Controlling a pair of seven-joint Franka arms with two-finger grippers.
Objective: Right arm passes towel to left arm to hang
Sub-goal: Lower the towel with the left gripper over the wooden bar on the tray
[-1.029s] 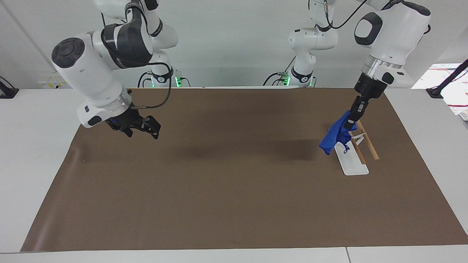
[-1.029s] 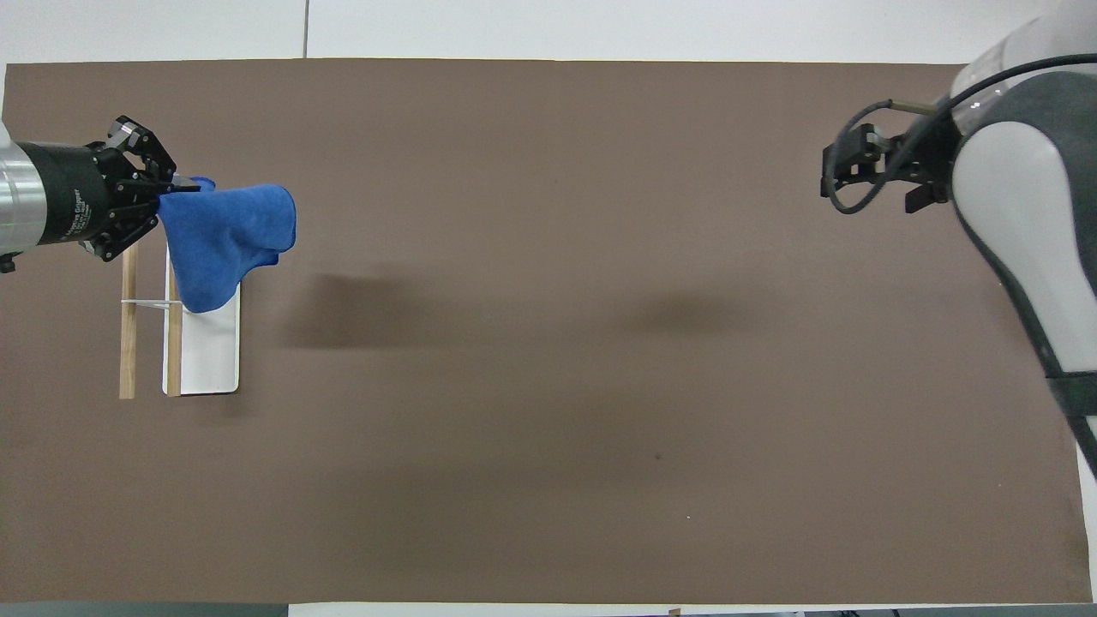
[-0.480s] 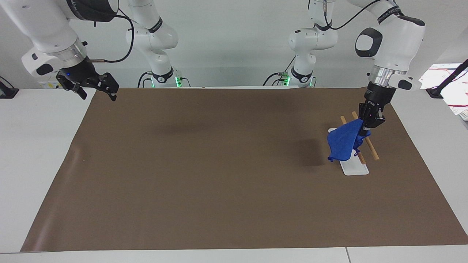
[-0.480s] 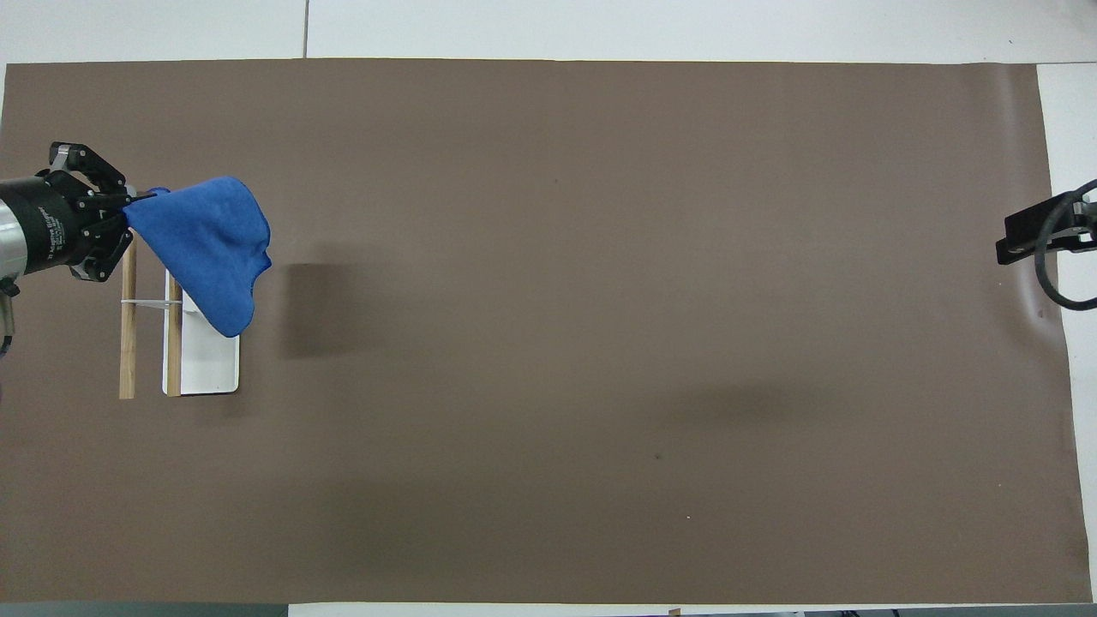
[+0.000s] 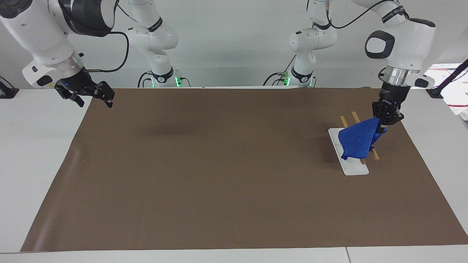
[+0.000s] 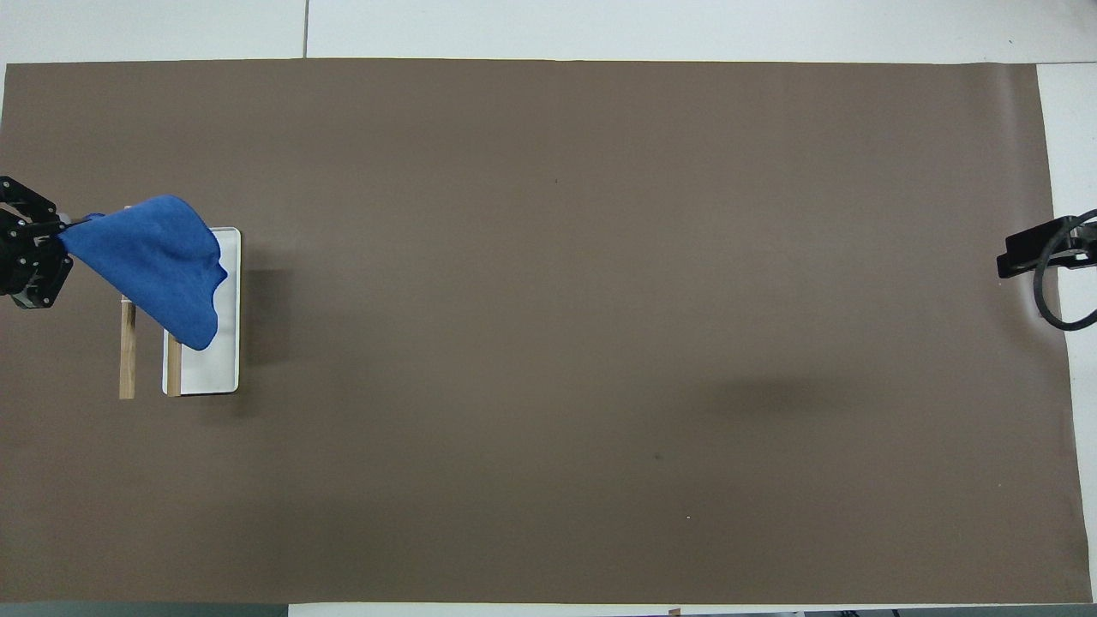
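Observation:
The blue towel (image 5: 358,140) hangs from my left gripper (image 5: 381,125), which is shut on one corner of it. The cloth spreads over the two wooden bars (image 5: 345,120) of a small rack on a white base (image 5: 354,169); I cannot tell whether it rests on the bars. In the overhead view the towel (image 6: 154,261) covers the farther half of the rack (image 6: 210,377), and the left gripper (image 6: 62,228) is at the mat's edge. My right gripper (image 5: 94,98), with the blue wrist light, is open and empty, raised over the mat's edge at the right arm's end; it waits there (image 6: 1028,253).
A brown mat (image 5: 226,175) covers most of the white table (image 5: 33,153). The rack stands at the left arm's end of the mat. Cables and papers (image 5: 451,86) lie off the mat near the left arm.
The left gripper has carried the towel across the rack toward the left arm's end of the table, and lower. The right arm has pulled back from over the mat to its own end.

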